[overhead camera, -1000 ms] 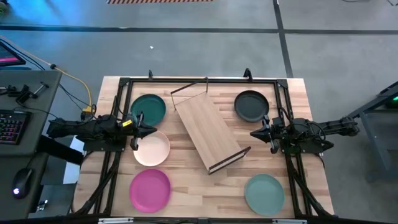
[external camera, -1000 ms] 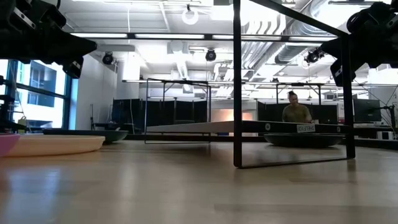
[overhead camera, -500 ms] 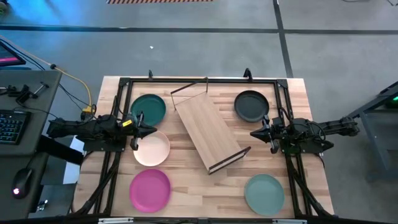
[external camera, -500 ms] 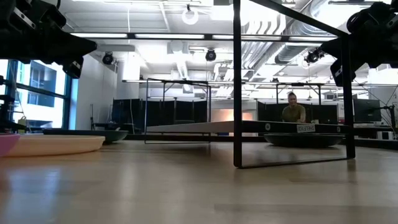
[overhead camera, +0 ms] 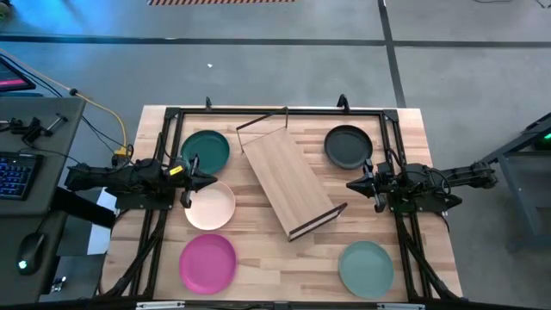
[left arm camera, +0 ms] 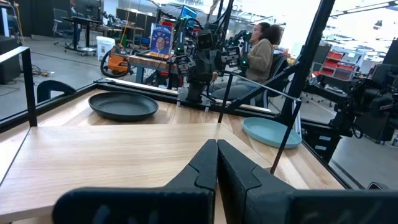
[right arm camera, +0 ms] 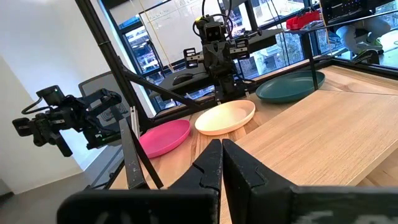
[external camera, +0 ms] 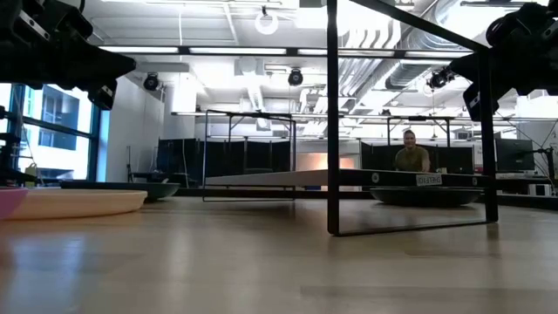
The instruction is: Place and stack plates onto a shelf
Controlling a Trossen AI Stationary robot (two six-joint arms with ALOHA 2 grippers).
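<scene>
Wood tabletop point(overhead camera: 258, 250) lies under me, with nothing done yet. My left gripper point(overhead camera: 209, 180) has its fingers point(left arm camera: 202, 171) pressed together and holds nothing. It hangs between the teal plate point(overhead camera: 207, 151) and the cream plate point(overhead camera: 211, 207). My right gripper point(overhead camera: 353, 184) is pinched together too, empty, just beside the black plate point(overhead camera: 348, 146). Going outward, the shelf point(overhead camera: 284, 181) sits bare in the middle, slanted from 11 to 5 o'clock. The pink plate point(overhead camera: 207, 262) waits at 7 o'clock and the green plate point(overhead camera: 366, 268) at 5. I think all five plates must still go on the shelf.
</scene>
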